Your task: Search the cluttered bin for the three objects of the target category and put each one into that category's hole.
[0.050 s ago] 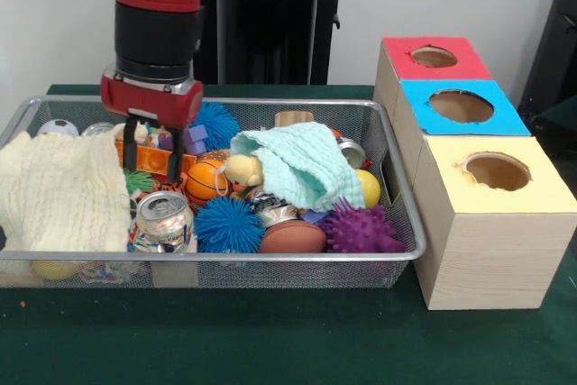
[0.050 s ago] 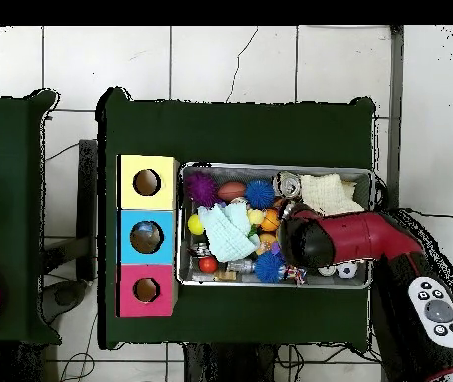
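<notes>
Bin [image 1: 397,188] clutter is being probed by the gripper [image 1: 153,152], fingers spread and empty, for reaching toys.

Illumination is even, diffuse and bright in both views. Shadows are soft: a faint one lies on the table [image 1: 288,340] beneath the wire bin [image 1: 401,214]. The soda can [image 1: 164,214] top shows mild glare. The front view is slightly soft throughout.
</notes>
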Available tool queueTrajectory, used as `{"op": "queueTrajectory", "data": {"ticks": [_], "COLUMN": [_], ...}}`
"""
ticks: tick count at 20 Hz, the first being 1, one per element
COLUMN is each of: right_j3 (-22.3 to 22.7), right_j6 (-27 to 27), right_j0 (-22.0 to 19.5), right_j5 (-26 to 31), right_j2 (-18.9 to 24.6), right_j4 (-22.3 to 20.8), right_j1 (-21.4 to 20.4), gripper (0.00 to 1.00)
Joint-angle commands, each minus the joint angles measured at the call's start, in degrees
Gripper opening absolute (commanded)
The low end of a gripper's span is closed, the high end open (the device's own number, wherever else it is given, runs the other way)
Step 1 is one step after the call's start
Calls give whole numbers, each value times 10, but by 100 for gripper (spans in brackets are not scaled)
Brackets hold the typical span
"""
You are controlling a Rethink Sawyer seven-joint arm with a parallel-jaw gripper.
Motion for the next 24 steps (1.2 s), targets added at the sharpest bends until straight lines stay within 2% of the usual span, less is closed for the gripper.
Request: {"op": "queueTrajectory", "data": {"ticks": [1,4,6,12,18,24], "right_j3": [-21,-26,-30,-53,-86,-114], "right_j6": [-185,-195,-188,-128,-123,-93], "right_j0": [-34,-39,-33,5,0,4], "right_j5": [64,83,87,67,47,24], "right_j2": [72,74,60,-12,-24,-35], "right_j4": [3,0,-12,-76,-107,-136], "right_j1": [37,28,15,-5,31,75], "gripper": [100,100,100,100,100,100]}}
